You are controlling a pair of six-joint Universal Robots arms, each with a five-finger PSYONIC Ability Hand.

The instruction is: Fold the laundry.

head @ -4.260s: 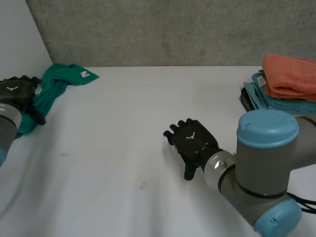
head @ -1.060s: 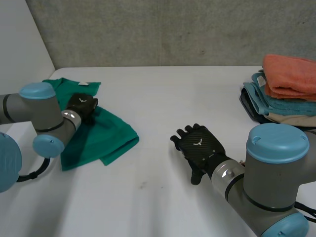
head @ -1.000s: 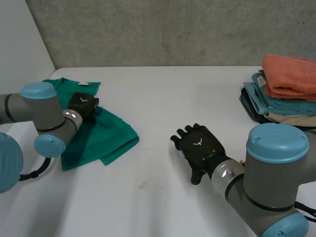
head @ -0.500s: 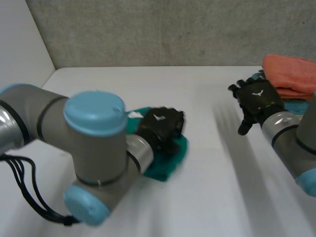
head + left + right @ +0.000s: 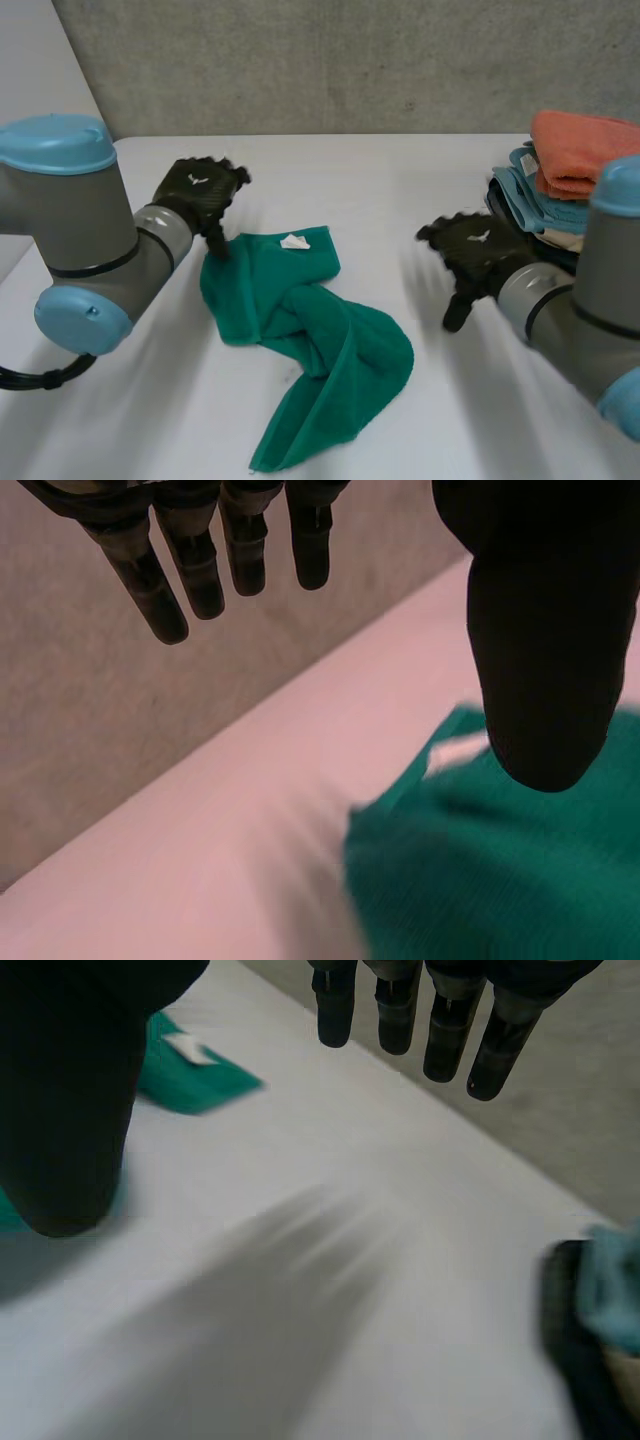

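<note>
- The white table (image 5: 400,170) runs from wall to wall in front of me, with a grey concrete wall (image 5: 330,60) behind it.
- The robot's left arm (image 5: 80,230) comes in over the table's left side. The right arm (image 5: 590,310) comes in over the right side.
- The green cloth (image 5: 330,350) lies unfolded and rumpled near the middle of the table. It is broad at its far end and twists into a long tail towards the near edge. The left wrist view has it under that hand's thumb (image 5: 500,880), and the right wrist view has a corner of it past that hand's thumb (image 5: 190,1075).
- A stack of folded towels (image 5: 545,205) sits at the far right of the table, light-blue ones underneath and an orange towel (image 5: 585,150) on top. It is well apart from the green cloth.
- The left hand (image 5: 200,190) hangs just beside the cloth's far left corner. Its fingers (image 5: 190,570) are straight and spread away from the thumb, and nothing is in its grasp.
- The right hand (image 5: 478,250) is over bare table between the green cloth and the stack. Its fingers (image 5: 440,1030) are likewise straight and parted from the thumb, and it is empty.
- A small white label (image 5: 294,241) sits on the cloth's far edge, near the left hand, face up.
</note>
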